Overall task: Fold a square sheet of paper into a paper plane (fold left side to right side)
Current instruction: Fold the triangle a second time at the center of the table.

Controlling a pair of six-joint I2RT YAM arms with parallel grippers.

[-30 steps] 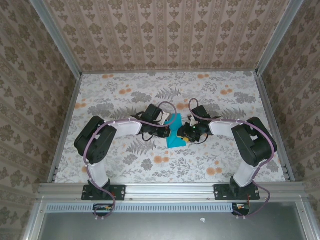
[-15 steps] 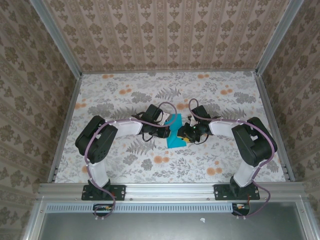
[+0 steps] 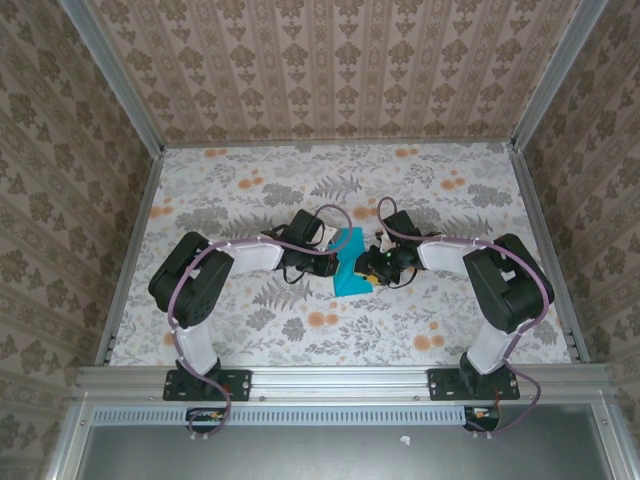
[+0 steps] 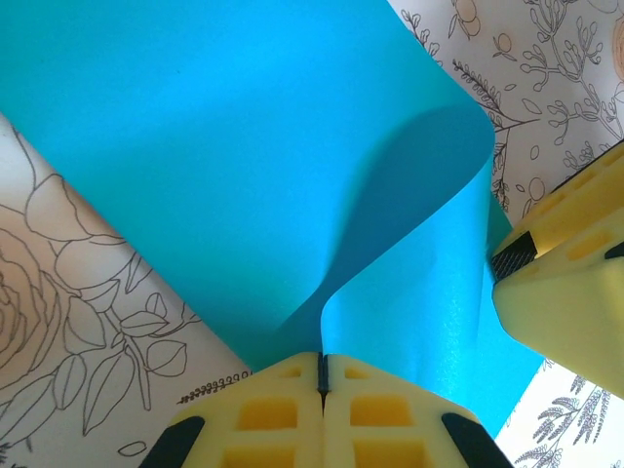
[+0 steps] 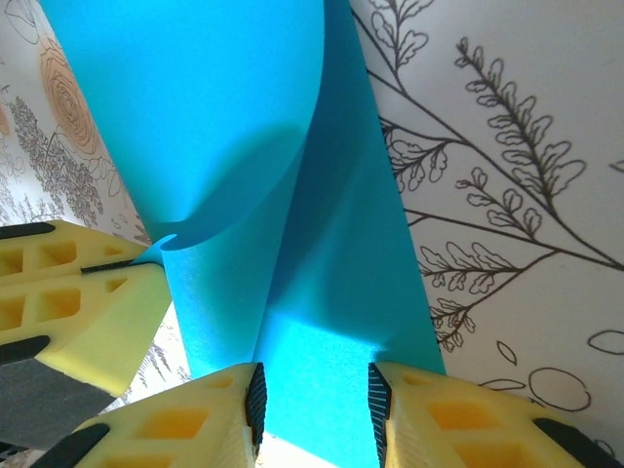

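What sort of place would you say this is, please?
Likely a robot test booth, not a home: two arms bolted to an aluminium rail, wallpapered panels boxing in a floral table.

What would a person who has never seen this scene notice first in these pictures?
The thin bright cyan-blue sheet of paper stands out at the centre of the flower-patterned table, curled up into a soft fold. The left gripper is shut on its lifted edge, and the right gripper stands open over the paper.

Nothing readable: no text, label, brand, number or sign anywhere.
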